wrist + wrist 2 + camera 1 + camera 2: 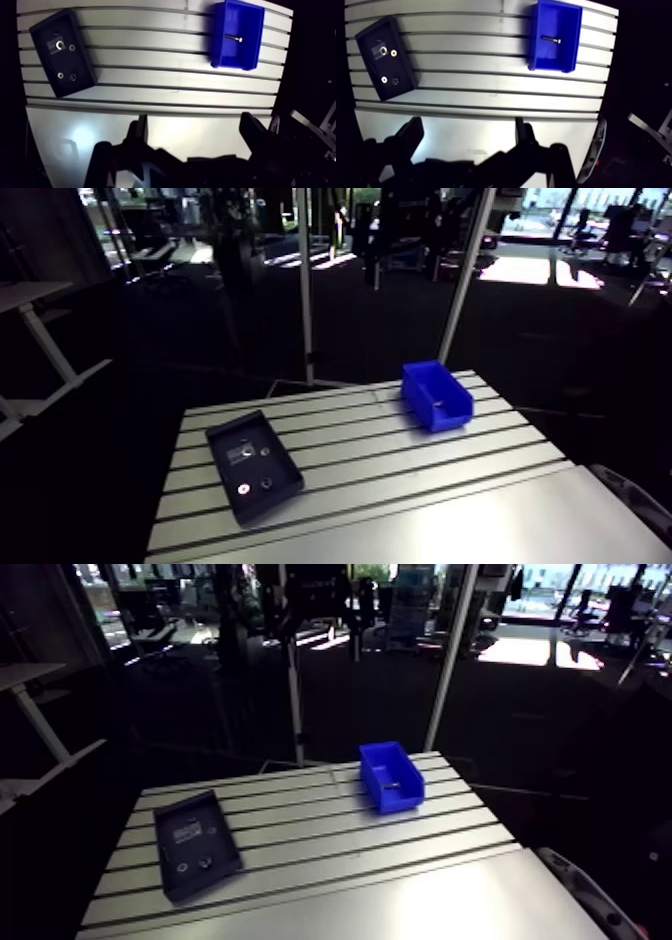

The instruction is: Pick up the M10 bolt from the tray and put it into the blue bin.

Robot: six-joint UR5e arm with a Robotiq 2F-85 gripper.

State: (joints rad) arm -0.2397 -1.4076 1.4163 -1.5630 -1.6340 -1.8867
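Note:
A blue bin [235, 55] stands on the slotted table at the far right, and a dark bolt [233, 38] with a bright head lies flat inside it. At the far left sits the black tray [82, 60], holding several small round metal parts [60, 45]. In the wrist view my gripper [196, 135] hangs high above the table's near, smooth part, well short of both tray and bin. Its fingers [140, 131] are spread wide with nothing between them. The arm view shows the bin [436, 394] and tray [290, 463], but not the gripper.
The table's slotted top [165, 75] runs between tray and bin, with a smooth plate [480, 528] along its near side. Two slim upright posts [305, 288] rise behind the table's far edge. Beyond the table's edges the floor is dark.

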